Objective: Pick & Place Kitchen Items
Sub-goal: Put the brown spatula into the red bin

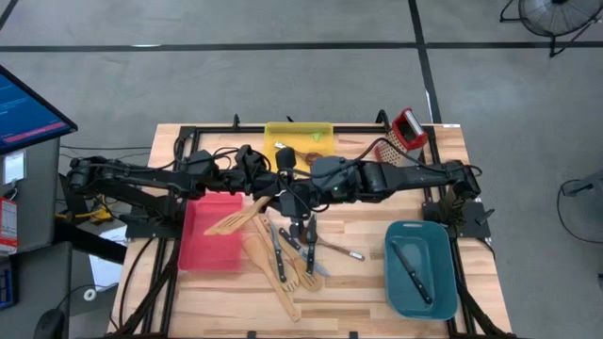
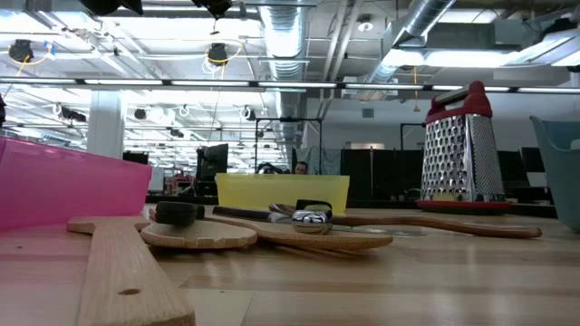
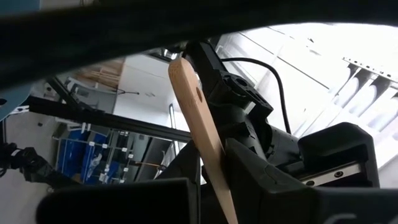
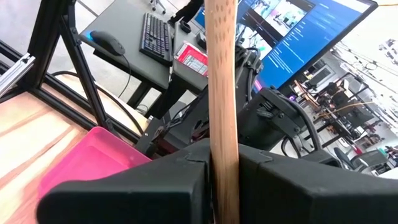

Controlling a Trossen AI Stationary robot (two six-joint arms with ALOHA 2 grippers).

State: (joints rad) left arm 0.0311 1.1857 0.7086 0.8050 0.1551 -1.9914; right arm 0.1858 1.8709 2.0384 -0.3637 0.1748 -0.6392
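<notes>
Wrist views: both end effectors clamped on same pale spatula

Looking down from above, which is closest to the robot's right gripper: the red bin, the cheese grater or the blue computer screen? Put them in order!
From the right gripper, at the table's middle:
1. Red bin, right beside it, on the left arm's side.
2. Grater, at the table's far right corner.
3. Blue screen, off the table, far left.

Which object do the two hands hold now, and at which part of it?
Both the left hand and the right hand are closed on one pale wooden utensil, each on its handle: a handover.
</notes>
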